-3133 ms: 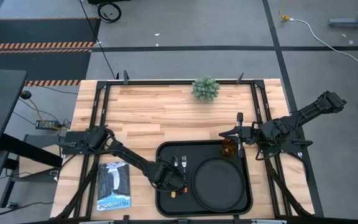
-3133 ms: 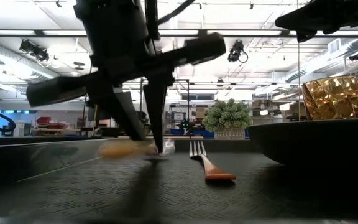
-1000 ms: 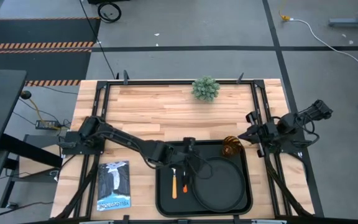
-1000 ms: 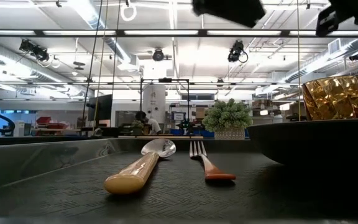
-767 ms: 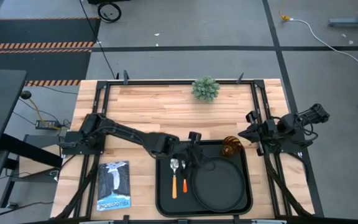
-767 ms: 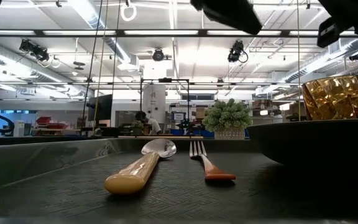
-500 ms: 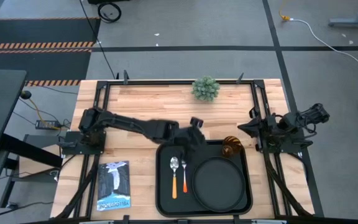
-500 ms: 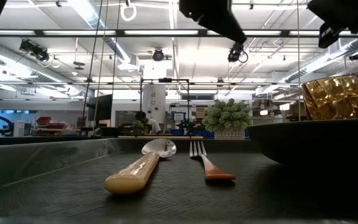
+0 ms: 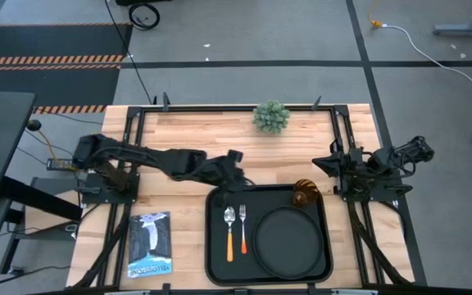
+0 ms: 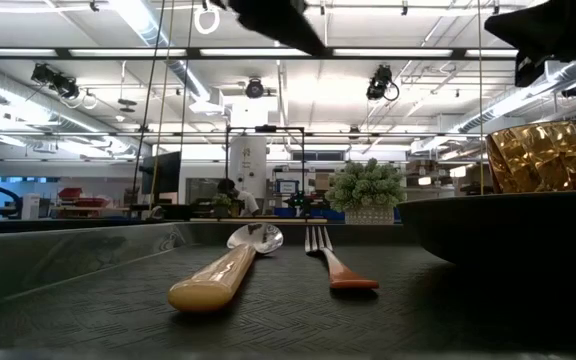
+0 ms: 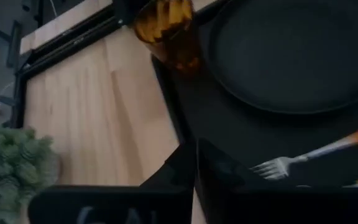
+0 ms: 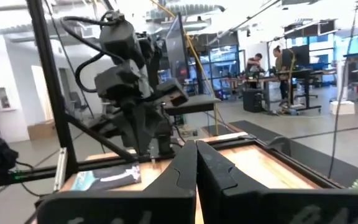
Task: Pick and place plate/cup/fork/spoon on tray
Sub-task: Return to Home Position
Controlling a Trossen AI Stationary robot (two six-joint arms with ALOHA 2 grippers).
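The black tray (image 9: 216,246) lies at the table's near middle. On it are the round black plate (image 9: 289,243), the amber cup (image 9: 304,193) at its far right corner, the spoon (image 9: 229,232) and the fork (image 9: 242,229), side by side left of the plate, handles toward the near edge. My left gripper (image 9: 236,158) is shut and empty above the wood just beyond the tray's far left corner; its wrist view shows the shut fingers (image 11: 196,163), cup (image 11: 166,28), plate (image 11: 291,50) and fork (image 11: 309,155). My right gripper (image 9: 318,166) is shut and empty at the table's right edge.
A small potted plant (image 9: 270,116) stands at the far middle edge. A blue booklet (image 9: 150,244) lies left of the tray. Bare wood stretches between the tray and the plant. A black frame runs around the table. People show in the room behind in the right wrist view.
My left gripper has risen from low over the tray and moved toward the table's far side. The spoon it held now lies on the tray, left of the fork. Fork, plate and cup have stayed in place on the tray.
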